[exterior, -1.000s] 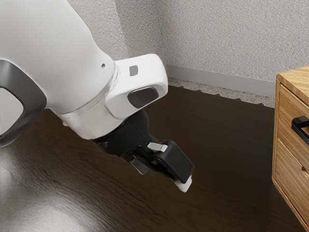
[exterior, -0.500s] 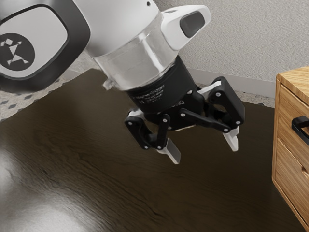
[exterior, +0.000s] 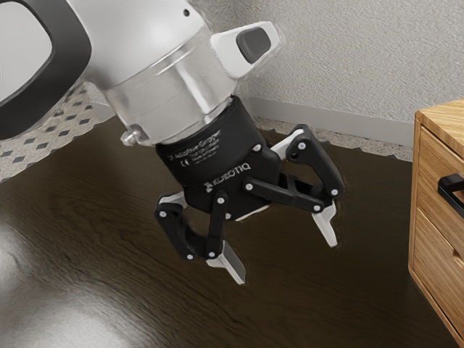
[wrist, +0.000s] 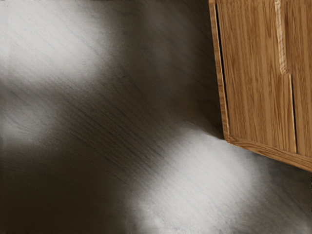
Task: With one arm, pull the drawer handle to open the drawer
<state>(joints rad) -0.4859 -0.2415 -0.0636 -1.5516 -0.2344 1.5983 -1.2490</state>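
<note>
Above dark floor [exterior: 87,283]: one gripper [exterior: 280,250], released, spread wide; well apart, one cabinet [exterior: 444,120], two drawers [exterior: 433,164], one black handle [exterior: 450,190].

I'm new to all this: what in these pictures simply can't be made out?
Drawer handle: exterior view, cut off by the right edge; just one end shows.
Wooden cabinet: exterior view, same edge cuts off most of it; wrist view, it runs out of frame.
Arm: exterior view, cropped by the top and left edges.
</note>
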